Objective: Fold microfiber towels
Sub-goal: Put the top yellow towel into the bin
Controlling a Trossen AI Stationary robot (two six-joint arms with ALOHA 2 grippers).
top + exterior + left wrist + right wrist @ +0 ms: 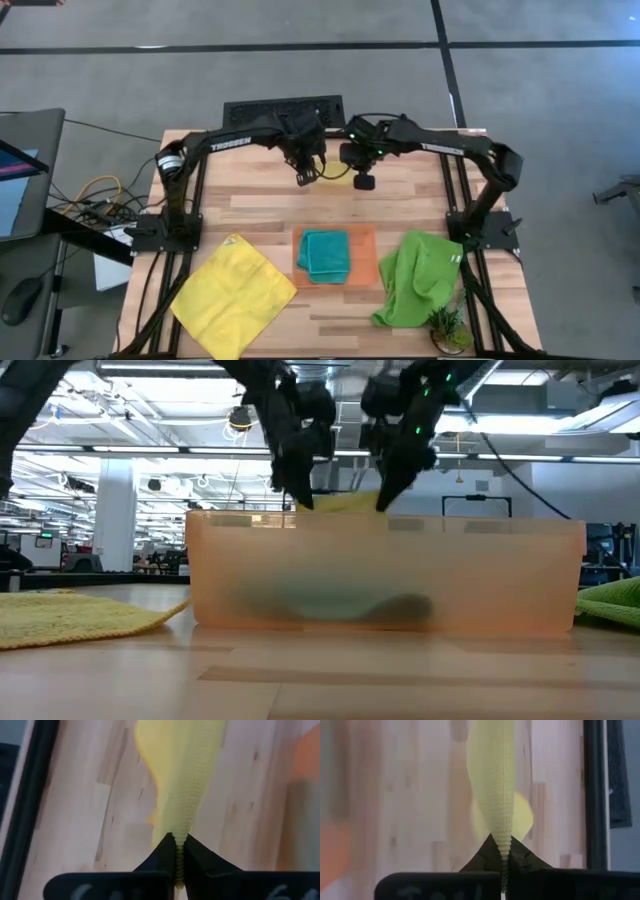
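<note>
Big open workshop with ceiling lights behind a light butcher-block table (270, 205), and both dark arms reach in from the side frames toward the far middle of the table, wrists bent so the fingers point down. The left gripper (302, 178) and the right gripper (364, 181) sit near each other, each pinched tight on a corner of the same yellow towel (335, 172), which hangs stretched between them above the wood. From the high view you barely see that towel, just a sliver of yellow between the two heads. The wrist views show it much better: in the left wrist view the cloth (180, 785) runs out from the pressed-together fingers (162, 860), and the right wrist view gives the same thing mirrored, the fabric (492, 775) clamped in the tips. The low view shows the grippers just past the translucent wall of the orange tray (385, 575). Nearer the front, a second yellow towel (225, 295) lies spread flat on the left, a folded teal towel (327, 255) sits in the tray, and a lime green towel (420, 275) is rumpled on the right beside a small potted plant (450, 328).
</note>
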